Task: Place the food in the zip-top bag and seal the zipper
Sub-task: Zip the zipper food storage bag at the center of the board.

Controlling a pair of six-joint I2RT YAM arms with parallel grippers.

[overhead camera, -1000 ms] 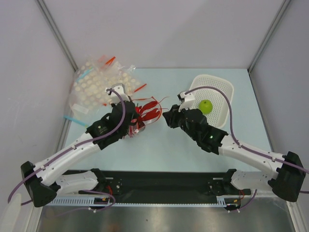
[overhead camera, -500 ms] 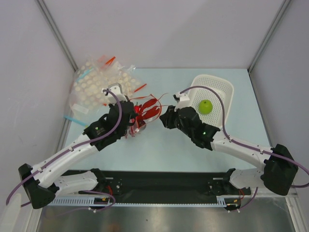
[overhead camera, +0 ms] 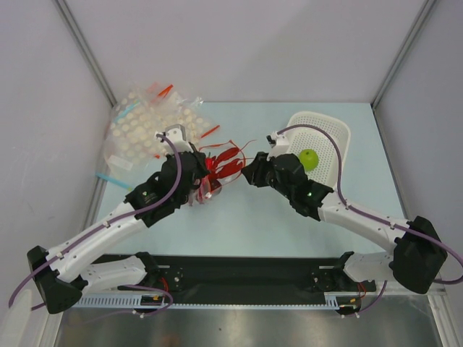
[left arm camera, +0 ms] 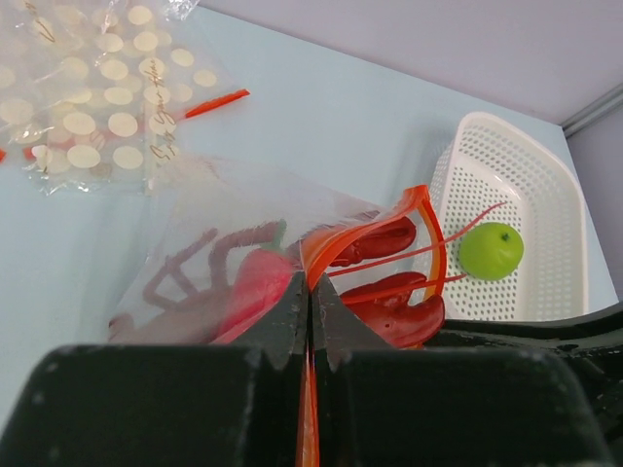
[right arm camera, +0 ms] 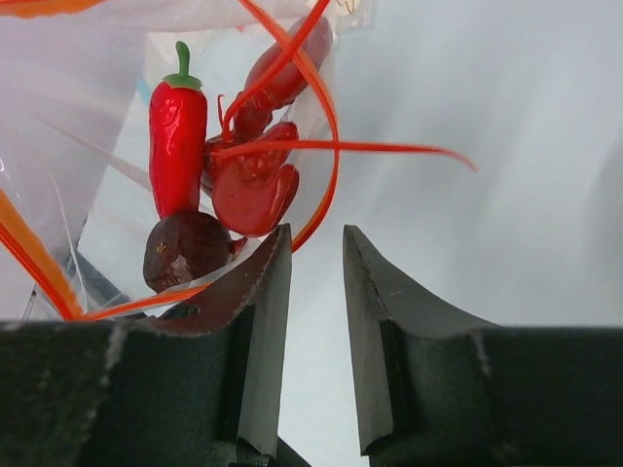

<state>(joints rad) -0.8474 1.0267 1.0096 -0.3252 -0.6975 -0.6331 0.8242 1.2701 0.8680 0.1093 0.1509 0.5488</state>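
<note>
The lobster is glossy red. Its body and thin legs sit inside the clear crinkly bag, dulled to pink by the plastic, while the two claws lie at the mouth, ringed by the looped red-orange zipper. Two thin red feelers poke out past that loop toward the white basket, where a green fruit rests. From above, bag and lobster are near the middle of the pale counter, between the two arms and left of the basket.

The left tool is pinched tight on the zipper, with the strip running down between its closed tips. The right tool stands just beside the mouth with a narrow gap and nothing in it.

The tail is hard to make out behind folds of plastic, and the left tool's body cuts off the bag's lower edge. The right wrist view shows a red chili and a dark brown lump beside the claws; whether they lie inside the bag I cannot tell. Dotted bags lie at the far left
</note>
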